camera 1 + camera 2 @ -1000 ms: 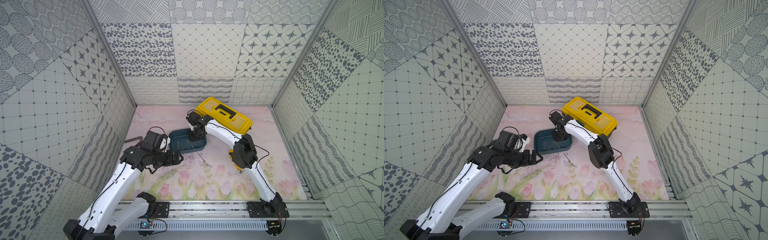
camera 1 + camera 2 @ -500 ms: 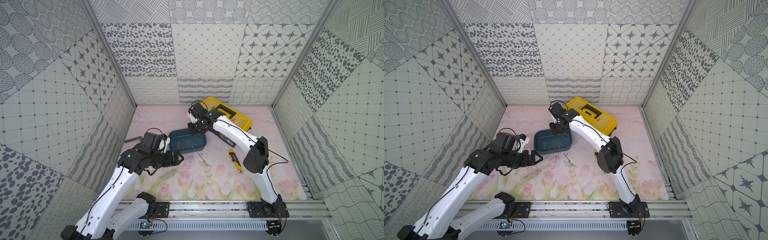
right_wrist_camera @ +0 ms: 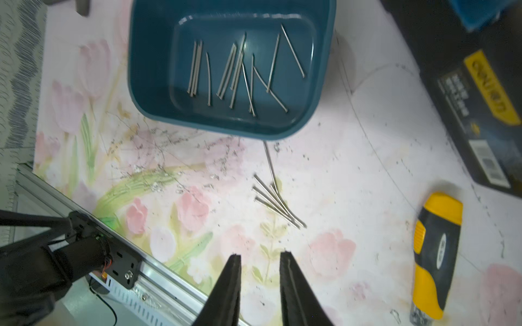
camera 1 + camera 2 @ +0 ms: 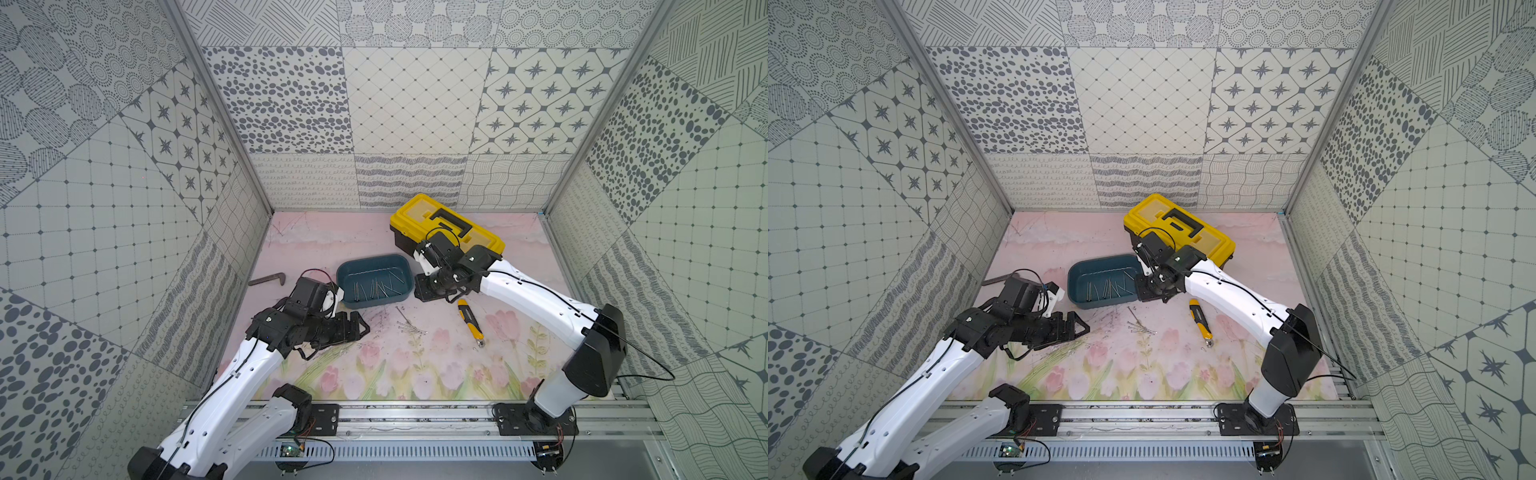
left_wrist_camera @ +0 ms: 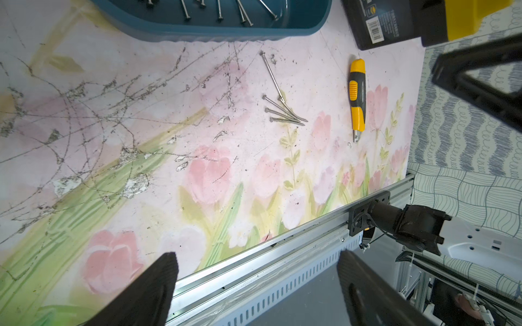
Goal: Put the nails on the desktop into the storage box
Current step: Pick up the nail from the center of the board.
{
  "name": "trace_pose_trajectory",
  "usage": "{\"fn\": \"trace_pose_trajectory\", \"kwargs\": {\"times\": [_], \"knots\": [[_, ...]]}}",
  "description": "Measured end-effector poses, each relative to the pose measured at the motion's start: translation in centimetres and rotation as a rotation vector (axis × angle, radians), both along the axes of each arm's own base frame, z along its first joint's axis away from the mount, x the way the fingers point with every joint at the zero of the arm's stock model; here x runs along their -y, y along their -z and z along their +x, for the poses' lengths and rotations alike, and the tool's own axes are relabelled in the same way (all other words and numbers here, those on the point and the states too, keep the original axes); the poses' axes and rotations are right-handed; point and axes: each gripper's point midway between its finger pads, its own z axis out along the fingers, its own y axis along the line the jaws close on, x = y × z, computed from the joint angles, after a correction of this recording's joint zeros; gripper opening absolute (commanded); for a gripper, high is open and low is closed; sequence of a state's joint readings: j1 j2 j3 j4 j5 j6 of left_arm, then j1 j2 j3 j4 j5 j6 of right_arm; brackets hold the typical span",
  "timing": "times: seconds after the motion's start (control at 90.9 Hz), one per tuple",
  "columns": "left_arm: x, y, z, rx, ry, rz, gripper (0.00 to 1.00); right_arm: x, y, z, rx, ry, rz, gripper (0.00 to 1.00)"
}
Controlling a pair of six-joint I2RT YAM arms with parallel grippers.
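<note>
Teal plastic: the storage box (image 4: 374, 303) sits mid-worktop (image 4: 332, 245), where it was a second ago.

Changes you should note:
- A second ago your right tool (image 3: 260, 254) was down in the box's right half. It now hangs just off the box's right end, between it and the yellow-lidded toolbox (image 4: 419, 212). Its fingers stand a narrow slit apart, with nothing between them.
- The right elbow has swung outward, uncovering the utility knife (image 4: 469, 322).
- Your left tool (image 5: 257, 256) has barely shifted. It is spread wide and empty by the box's near-left corner.

Contents: a dozen or so nails (image 3: 240, 70) lie flat on the box floor, mostly side by side. The toolbox lid is shut.

Loose nails (image 4: 411, 328): a small fan plus one single lie on the worktop just outside the box's near wall, between your left tool and the knife. Bare worktop runs from there to the front rail (image 4: 415, 405). An L-shaped bar (image 4: 270, 279) lies by the left wall.
</note>
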State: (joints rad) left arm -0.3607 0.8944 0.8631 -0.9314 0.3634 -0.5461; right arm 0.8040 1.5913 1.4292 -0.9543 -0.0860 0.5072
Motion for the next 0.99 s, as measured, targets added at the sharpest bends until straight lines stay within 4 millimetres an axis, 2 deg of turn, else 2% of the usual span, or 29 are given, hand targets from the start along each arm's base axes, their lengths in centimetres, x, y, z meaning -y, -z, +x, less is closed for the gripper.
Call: {"fn": "trace_pose_trajectory", "kwargs": {"times": [0.176, 0.319, 0.517, 0.583, 0.814, 0.991], "knots": [[0.7, 0.5, 0.2, -0.008, 0.046, 0.018, 0.93, 2.1, 2.4, -2.3, -0.031, 0.033, -0.009, 0.25], [1.3, 0.4, 0.6, 0.002, 0.08, 0.026, 0.92, 2.0, 3.6, -2.7, -0.034, 0.038, -0.02, 0.25], [2.0, -0.4, 1.5, 0.039, 0.14, 0.047, 0.94, 0.5, 4.5, -2.8, -0.018, 0.01, -0.019, 0.24], [2.2, -0.8, 1.8, 0.053, 0.15, 0.053, 0.94, -0.3, 5.6, -3.0, -0.019, -0.012, -0.04, 0.24], [2.3, -1.4, 1.9, 0.084, 0.168, 0.053, 0.94, -1.6, 11.1, -3.7, -0.067, -0.099, -0.178, 0.24], [2.2, -1.4, 1.5, 0.1, 0.169, 0.042, 0.94, -2.4, 12.4, -2.9, -0.059, -0.127, -0.207, 0.24]]}}
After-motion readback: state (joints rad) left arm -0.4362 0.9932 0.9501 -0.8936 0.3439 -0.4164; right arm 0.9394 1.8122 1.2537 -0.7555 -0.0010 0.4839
